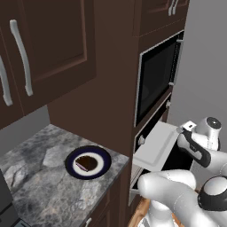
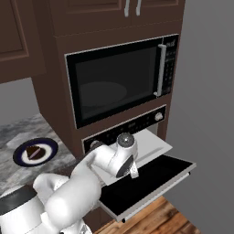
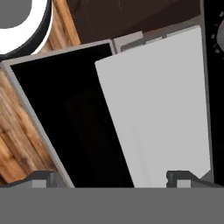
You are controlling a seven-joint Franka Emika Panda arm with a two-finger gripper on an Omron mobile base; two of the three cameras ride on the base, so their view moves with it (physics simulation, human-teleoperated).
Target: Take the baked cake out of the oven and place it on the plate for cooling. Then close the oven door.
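- One baked cake (image 1: 84, 164), lying on the plate
- One plate (image 1: 103, 167), near the worktop's (image 1: 40, 186) front right corner
- One oven (image 2: 122, 130), with one oven door (image 2: 151, 183) dropped open
- One pale tray (image 2: 148, 147) drawn out above that door
- One microwave (image 2: 119, 81) over the oven
- Two bar handles (image 1: 21, 57) on the upper cabinet doors left of the microwave

Flat, even rendered light; soft, slightly blurry pictures.
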